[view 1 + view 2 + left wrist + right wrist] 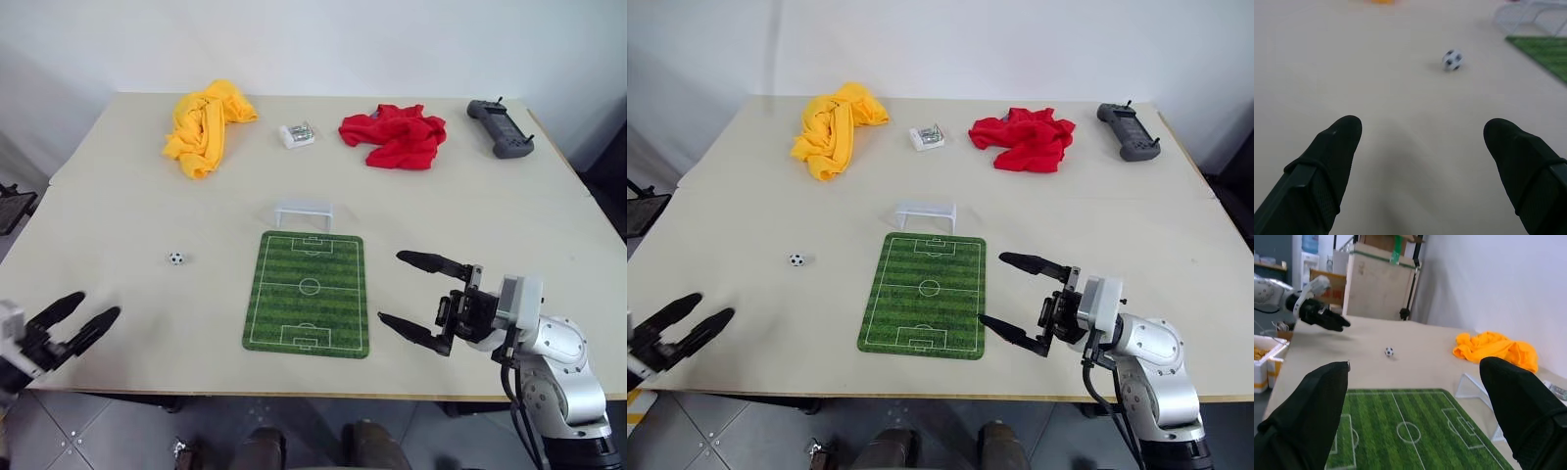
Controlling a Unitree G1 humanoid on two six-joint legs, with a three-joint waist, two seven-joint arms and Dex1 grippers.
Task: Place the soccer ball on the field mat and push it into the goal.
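- Bench [118, 215]: pale top carrying every item.
- Field mat [307, 294]: flat near the front edge, about midway along it.
- Right gripper [409, 290]: fingers spread, empty, just beside the mat toward the bench's right edge.
- Left gripper [76, 319]: fingers spread, empty, at the front left corner.
- Goal [303, 211]: upright, just beyond the mat's far end.
- Soccer ball [176, 258]: on bare bench, between mat and left edge, off the mat.

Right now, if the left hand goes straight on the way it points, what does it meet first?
Probably the soccer ball: it lies on the bare table ahead of the open left hand, a little toward the field mat. Depth is unclear, so it could slip past.
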